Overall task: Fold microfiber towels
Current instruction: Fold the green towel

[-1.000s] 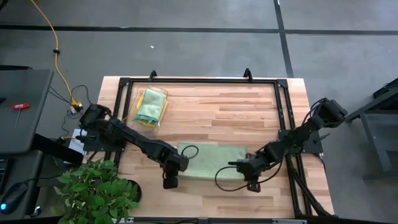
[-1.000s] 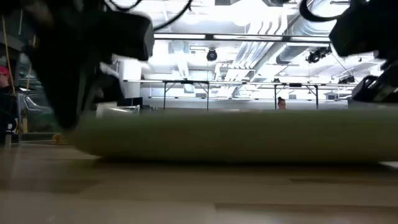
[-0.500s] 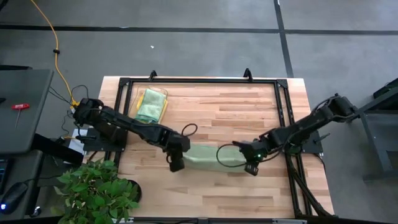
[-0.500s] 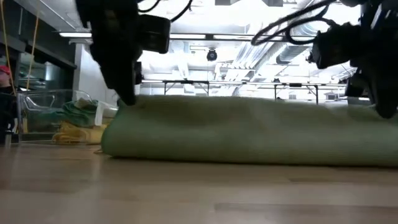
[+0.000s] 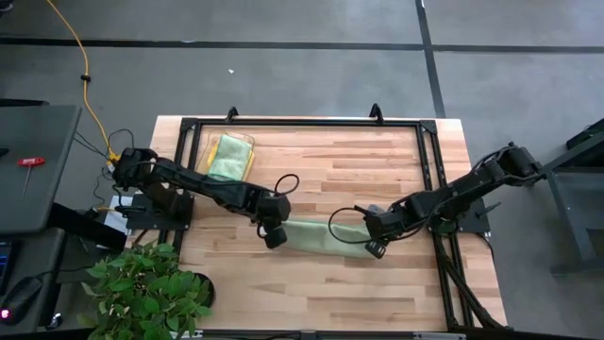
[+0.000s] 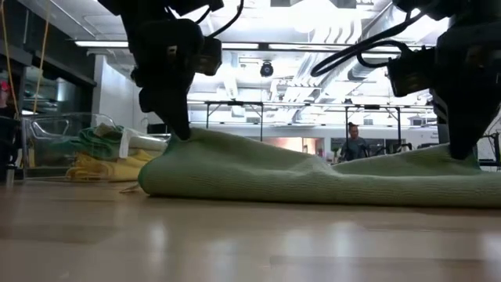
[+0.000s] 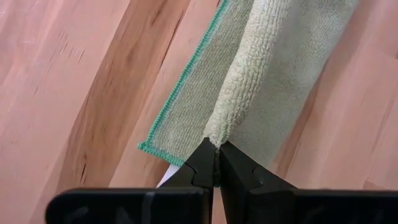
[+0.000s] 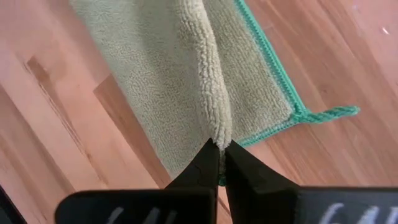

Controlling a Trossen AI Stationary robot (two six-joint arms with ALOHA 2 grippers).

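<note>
High view, green towel stretched between left hand and right hand, both pinching it

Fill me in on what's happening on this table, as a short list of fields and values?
Surface: light wooden table with a black frame
Being folded: pale sage green microfiber towel, lying mid-table in a narrow strip
Left gripper: shut on a raised ridge of the towel at its left end
Right gripper: shut on a raised ridge at the towel's right end
Waiting: stack of green and yellow microfiber towels in a clear bin at the table's back left
Nearby: leafy green plant at the front left corner
</note>
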